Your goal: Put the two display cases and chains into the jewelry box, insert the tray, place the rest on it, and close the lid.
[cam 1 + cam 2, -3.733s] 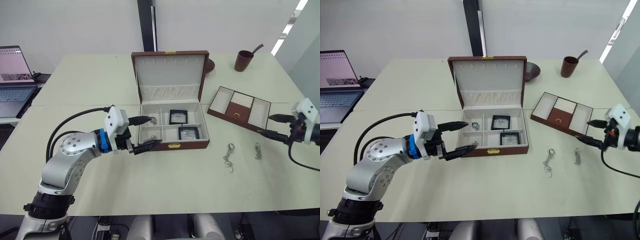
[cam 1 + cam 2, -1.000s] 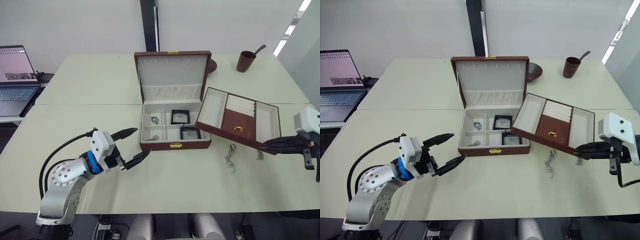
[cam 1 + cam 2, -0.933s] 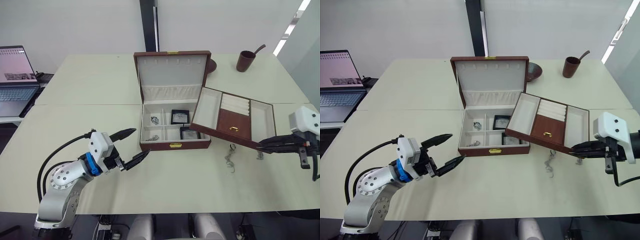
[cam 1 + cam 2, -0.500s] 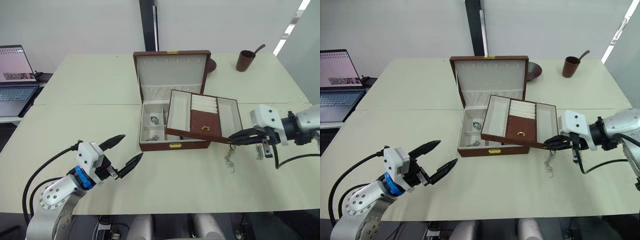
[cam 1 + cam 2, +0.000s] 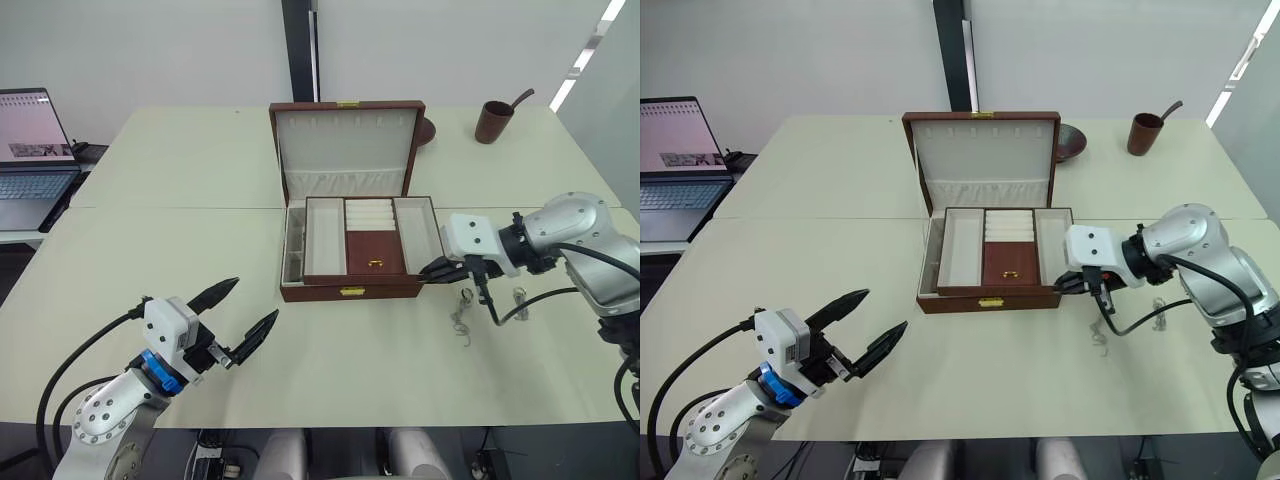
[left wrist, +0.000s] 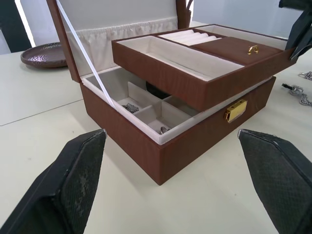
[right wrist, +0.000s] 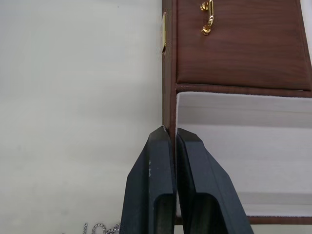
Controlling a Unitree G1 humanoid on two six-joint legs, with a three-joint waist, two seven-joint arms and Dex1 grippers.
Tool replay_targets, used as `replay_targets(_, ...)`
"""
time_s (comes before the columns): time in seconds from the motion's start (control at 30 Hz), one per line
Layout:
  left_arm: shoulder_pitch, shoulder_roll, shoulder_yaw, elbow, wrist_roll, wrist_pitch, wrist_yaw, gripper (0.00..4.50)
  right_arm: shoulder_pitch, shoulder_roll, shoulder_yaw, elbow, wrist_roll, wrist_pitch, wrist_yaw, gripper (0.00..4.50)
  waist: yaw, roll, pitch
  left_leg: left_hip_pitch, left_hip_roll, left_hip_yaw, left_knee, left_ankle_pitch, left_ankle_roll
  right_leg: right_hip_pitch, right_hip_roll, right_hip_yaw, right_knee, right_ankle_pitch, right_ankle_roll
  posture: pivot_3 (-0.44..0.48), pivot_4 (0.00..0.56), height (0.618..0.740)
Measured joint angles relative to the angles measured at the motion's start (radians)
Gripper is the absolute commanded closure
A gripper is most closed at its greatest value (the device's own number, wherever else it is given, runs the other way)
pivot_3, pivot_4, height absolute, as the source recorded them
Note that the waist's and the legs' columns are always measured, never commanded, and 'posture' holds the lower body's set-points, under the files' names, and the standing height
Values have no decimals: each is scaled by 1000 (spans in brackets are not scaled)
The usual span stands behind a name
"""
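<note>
Over the open jewelry box [image 5: 350, 280] I see my right tool [image 7: 171, 139] pinching the tray's [image 5: 365, 235] front wall, tray resting tilted across the box, while my left tool [image 5: 240, 315] hangs spread above the table [image 5: 330, 350].

The large rectangular reddish-brown wooden jewelry box [image 6: 161, 151] has a smooth satin grain, a matt cream fabric lining and a glossy gold metal clasp [image 6: 235, 110]. Its upright lid [image 5: 345, 150] carries a gathered cream cloth pocket. The shallow brown wooden tray [image 5: 368, 236] shows 3 cream-lined sections and a wood-grain centre flap with a shiny gold knob [image 7: 208, 17]. The right gripper's black fingers [image 7: 151, 190] look like smooth matt plastic; the left gripper's pads [image 6: 80, 178] are finely textured. Thin silver metal chains [image 5: 460, 325] glint on the pale matt tabletop [image 5: 380, 370]
</note>
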Motion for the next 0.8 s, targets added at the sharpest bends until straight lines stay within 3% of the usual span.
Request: replay_targets(0.8, -9, -10, -11, -5, 18, -4, 39, 0, -78, 122, 51, 101, -71, 20, -4, 4487, -2, 0, 0, 0, 0, 0, 0, 0, 0, 0, 0, 0, 0, 0, 0, 0, 150, 740)
